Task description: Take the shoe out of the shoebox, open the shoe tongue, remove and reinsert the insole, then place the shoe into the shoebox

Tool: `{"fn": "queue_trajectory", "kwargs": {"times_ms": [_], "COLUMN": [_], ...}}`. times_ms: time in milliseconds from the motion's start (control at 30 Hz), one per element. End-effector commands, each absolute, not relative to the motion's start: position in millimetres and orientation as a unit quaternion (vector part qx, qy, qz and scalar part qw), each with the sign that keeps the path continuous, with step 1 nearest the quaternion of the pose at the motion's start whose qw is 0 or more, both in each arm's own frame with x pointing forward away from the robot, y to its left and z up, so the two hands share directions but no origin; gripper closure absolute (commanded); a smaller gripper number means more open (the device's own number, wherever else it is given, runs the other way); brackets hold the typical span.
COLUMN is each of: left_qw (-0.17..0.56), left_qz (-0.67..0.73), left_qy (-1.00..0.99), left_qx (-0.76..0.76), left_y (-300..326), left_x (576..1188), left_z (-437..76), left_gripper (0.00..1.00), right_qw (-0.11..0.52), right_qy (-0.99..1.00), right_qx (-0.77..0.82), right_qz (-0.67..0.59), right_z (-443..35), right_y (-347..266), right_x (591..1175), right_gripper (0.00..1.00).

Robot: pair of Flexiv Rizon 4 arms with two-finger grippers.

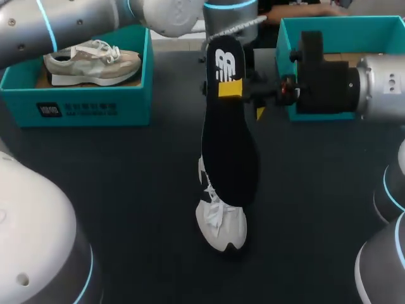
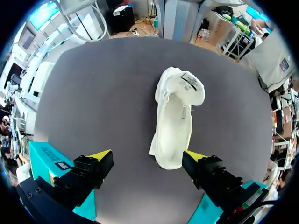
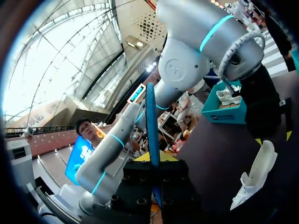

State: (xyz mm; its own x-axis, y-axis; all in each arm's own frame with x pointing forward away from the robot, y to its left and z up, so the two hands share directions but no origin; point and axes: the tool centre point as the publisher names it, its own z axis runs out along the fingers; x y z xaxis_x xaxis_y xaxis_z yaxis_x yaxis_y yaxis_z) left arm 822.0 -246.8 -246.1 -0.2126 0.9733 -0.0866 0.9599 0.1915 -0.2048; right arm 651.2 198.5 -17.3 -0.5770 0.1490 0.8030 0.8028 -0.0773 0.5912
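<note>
The white shoe [image 1: 219, 218] stands on the dark table, its tongue pulled up. The black insole [image 1: 229, 139] hangs upright above it, and my right gripper [image 1: 243, 98] is shut on its upper part. Seen edge-on in the right wrist view, the insole [image 3: 152, 121] rises from between the fingers of the right gripper [image 3: 154, 161], with the shoe [image 3: 254, 175] lower down beside it. My left gripper [image 2: 148, 156] is open above the shoe [image 2: 175, 116], its fingers wide apart on either side of the shoe's near end. In the head view the insole hides one of the left fingers.
A teal shoebox [image 1: 76, 104] at the back left holds a second, beige shoe [image 1: 92, 60]. Another teal box [image 1: 316, 28] stands at the back right, behind my right wrist. My left arm [image 1: 171, 12] crosses over the back of the table.
</note>
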Motion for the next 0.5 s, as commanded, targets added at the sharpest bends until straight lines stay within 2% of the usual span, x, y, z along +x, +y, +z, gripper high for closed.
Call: {"fn": "queue_trajectory", "kwargs": {"times_ms": [33,200,500], "left_qw": [-0.082,-0.127,-0.200], "left_qz": [0.173,0.190,0.214], "left_qy": [-0.765,-0.755,-0.740], "left_qx": [-0.614,-0.615,-0.606], "left_y": [-212,-193,-165], "left_x": [811,805,796], "left_z": [-215,-193,-167], "left_gripper": [0.00,0.00,0.00], "right_qw": [0.255,0.259,0.298], "right_qy": [-0.622,-0.604,-0.530], "right_qx": [-0.395,-0.427,-0.513], "right_qz": [-0.626,-0.621,-0.607], "right_z": [-16,-21,-66], "right_y": [158,124,87], "right_x": [646,668,728], "right_gripper": [1.00,1.00,1.00]}}
